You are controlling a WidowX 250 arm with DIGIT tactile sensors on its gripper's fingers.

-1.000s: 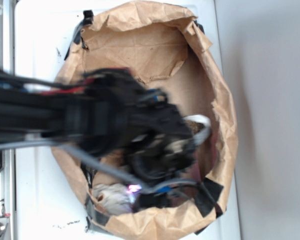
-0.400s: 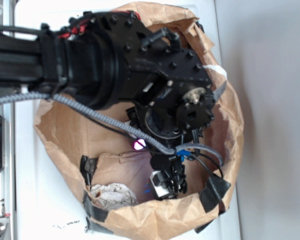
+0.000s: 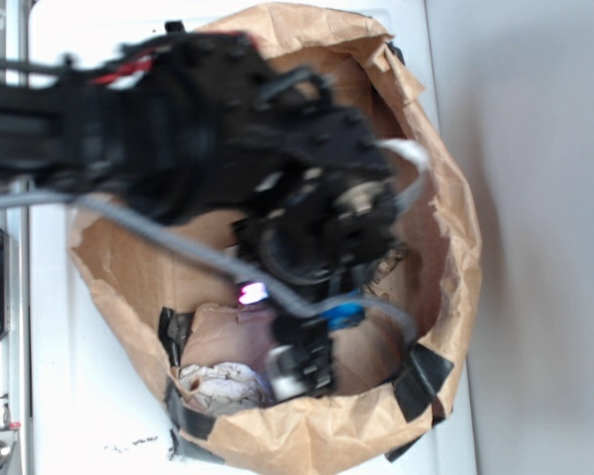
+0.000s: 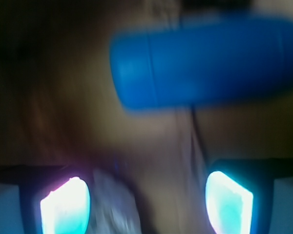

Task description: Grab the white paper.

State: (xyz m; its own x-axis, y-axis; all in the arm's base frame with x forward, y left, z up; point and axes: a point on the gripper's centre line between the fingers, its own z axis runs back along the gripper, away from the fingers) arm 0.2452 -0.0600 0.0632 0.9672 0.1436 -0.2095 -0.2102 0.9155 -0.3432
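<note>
The white paper [image 3: 221, 386] is a wrinkly off-white wad lying inside the big brown paper bag [image 3: 445, 208], at the lower left of its opening. My gripper [image 3: 297, 368] reaches down into the bag just right of the wad. In the wrist view, both glowing pads [image 4: 66, 204] stand wide apart, so the gripper [image 4: 146, 202] is open. A blurred grey-white patch, the white paper [image 4: 115, 207], lies between them close to the left pad. A blue bottle [image 4: 205, 63] lies across the top of that view.
The bag's crumpled walls ring the gripper, with black tape [image 3: 424, 381] on the rim. A small brown rough lump [image 3: 388, 265] sits by the right wall. The arm and its grey cable [image 3: 178, 242] hide much of the bag's inside.
The arm has swung across the bag, and in the last half second the gripper tip shifted left, closer to the white wad. The picture is blurred by motion.
</note>
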